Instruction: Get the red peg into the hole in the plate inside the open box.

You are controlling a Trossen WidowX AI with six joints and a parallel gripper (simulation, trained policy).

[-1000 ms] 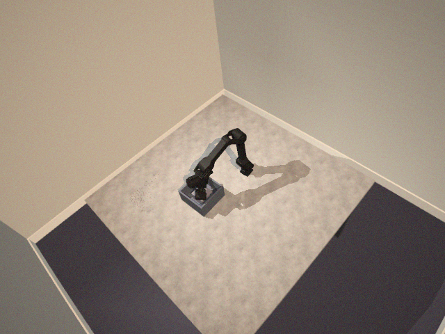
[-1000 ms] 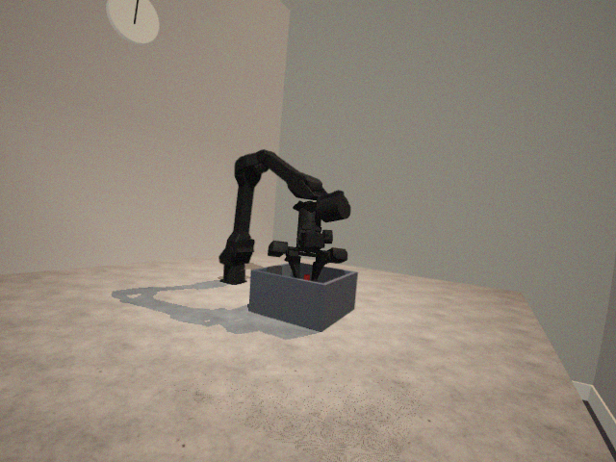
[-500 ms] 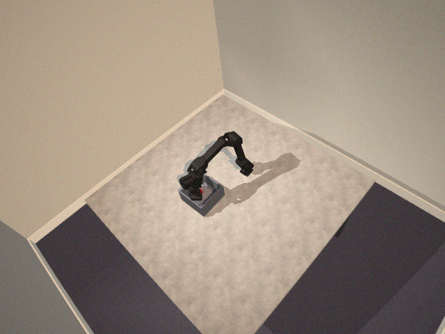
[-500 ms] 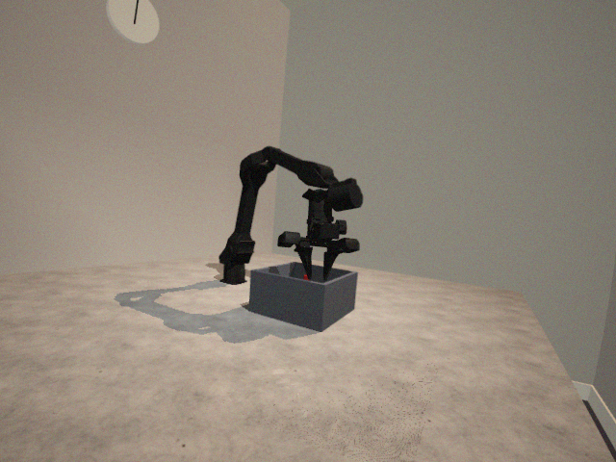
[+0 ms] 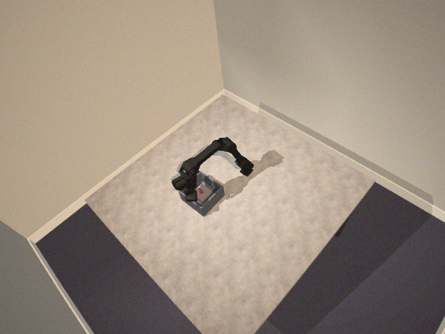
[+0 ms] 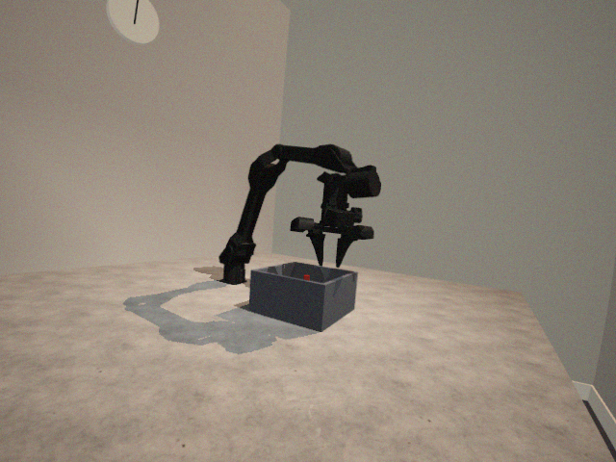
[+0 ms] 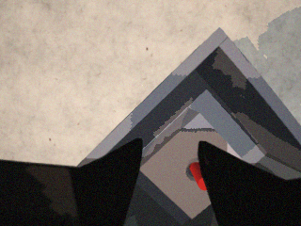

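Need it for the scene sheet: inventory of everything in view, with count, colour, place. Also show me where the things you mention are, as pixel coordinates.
Red peg (image 5: pixel 201 191) (image 6: pixel 306 276) (image 7: pixel 198 177): 1, red, inside the box at the plate's hole; seating depth cannot be told
Box (image 5: pixel 213 199) (image 6: pixel 288 296) (image 7: pixel 169 87): 1, grey-blue, open top, on the table
Plate (image 5: pixel 207 196) (image 7: pixel 165 166): 1, greyish, bottom of the box
Table (image 5: pixel 222 251) (image 6: pixel 298 397) (image 7: pixel 71 71): 1, mottled beige, under box and arm
Disc with a dark line (image 6: pixel 143 24): 1, pale, on the wall
Walls: beige and grey, around the table
Floor (image 5: pixel 118 280): dark, beyond the table
Arm (image 5: pixel 208 154) (image 6: pixel 253 203): 1, black, standing behind the box in the exterior view
Tool (image 6: pixel 329 266) (image 7: pixel 169 146): 1, black, open above the box
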